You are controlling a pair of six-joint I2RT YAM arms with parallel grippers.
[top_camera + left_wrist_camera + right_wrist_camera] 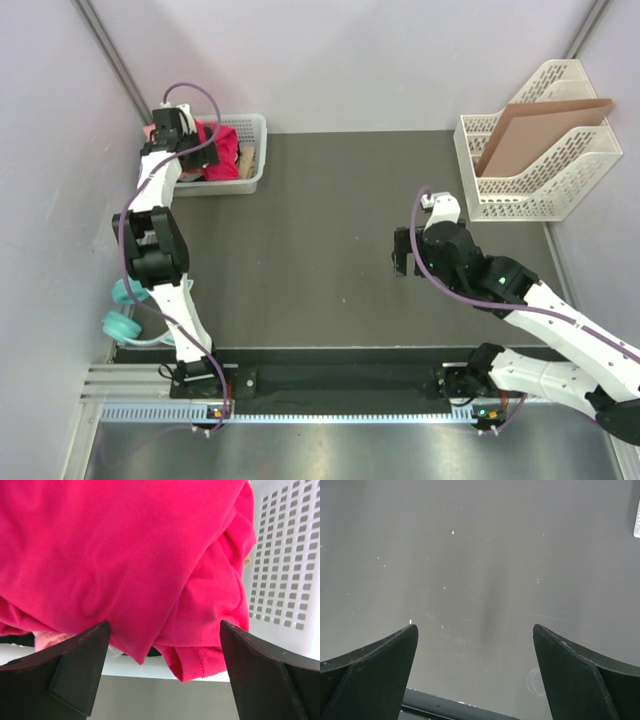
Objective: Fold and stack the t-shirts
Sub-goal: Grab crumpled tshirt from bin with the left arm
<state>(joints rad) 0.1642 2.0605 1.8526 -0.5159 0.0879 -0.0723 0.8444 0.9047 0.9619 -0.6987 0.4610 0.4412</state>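
The crimson t-shirt [125, 555] is bunched in the white basket [255, 165] at the far left; the left gripper [163, 624] is held spread close over it, the right gripper [475, 627] is spread above the dark table [320, 250]

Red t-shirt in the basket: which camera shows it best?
Left wrist: the red t-shirt fills the frame, folds and hem clear. Top external shows only a small bunched patch in the white basket. Right wrist shows none.
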